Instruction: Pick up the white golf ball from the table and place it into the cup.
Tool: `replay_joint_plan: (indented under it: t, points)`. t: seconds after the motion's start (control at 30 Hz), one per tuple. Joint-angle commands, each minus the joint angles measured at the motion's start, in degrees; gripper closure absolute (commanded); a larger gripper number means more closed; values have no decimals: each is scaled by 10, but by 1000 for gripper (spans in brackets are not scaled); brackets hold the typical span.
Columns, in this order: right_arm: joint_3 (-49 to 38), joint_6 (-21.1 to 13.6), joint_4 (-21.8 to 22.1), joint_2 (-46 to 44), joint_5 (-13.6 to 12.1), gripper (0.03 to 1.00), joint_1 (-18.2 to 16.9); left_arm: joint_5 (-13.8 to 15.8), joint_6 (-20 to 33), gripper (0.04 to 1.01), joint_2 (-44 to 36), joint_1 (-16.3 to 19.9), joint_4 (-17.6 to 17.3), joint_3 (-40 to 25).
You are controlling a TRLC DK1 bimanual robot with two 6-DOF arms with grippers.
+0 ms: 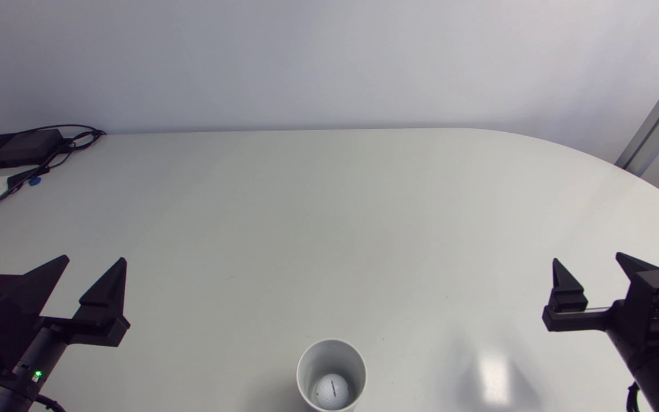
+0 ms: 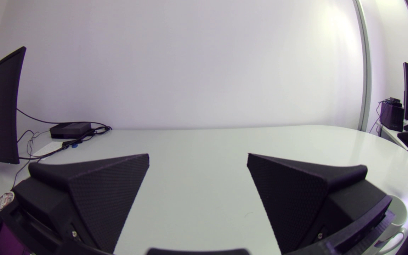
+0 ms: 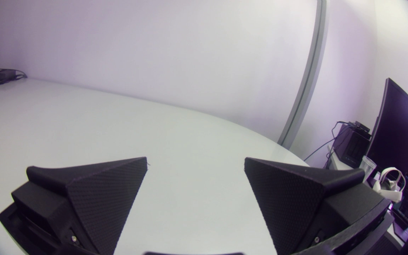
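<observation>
Golf ball (image 1: 332,391) lies inside cup (image 1: 306,366), near edge, centre. Left gripper (image 1: 94,259) and right gripper (image 1: 588,257) gape empty, well apart. Risk: you sweep an arm inward and topple the cup.

The tabletop (image 1: 329,217) held one cup (image 1: 329,342) at its near edge, one white golf ball (image 1: 332,391) inside it and one black box (image 1: 15,147) at its far left corner — with two grippers, left gripper (image 1: 94,260) and right gripper (image 1: 587,257), over its side edges.
</observation>
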Motion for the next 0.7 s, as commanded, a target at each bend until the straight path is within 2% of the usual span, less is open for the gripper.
replay_joint_plan:
  t: [0.0, 0.1, 0.17, 0.57, 0.67]
  points:
    - [-24, 23, -44, -92, 15, 70, 5, 2, -13, 52, 7, 1, -2, -11]
    - [-24, 40, -117, -176, 16, 70, 5, 2, -13, 52, 7, 1, -2, -11]
    - [-21, 49, -135, -194, 18, 70, 4, 2, -13, 52, 8, 0, -2, -10]
    - [-21, 76, -141, -169, 8, 70, 7, 2, -13, 52, 8, 0, -2, -10]
    - [-21, 80, -141, -163, 8, 70, 22, 2, -13, 52, 8, 0, -1, -11]
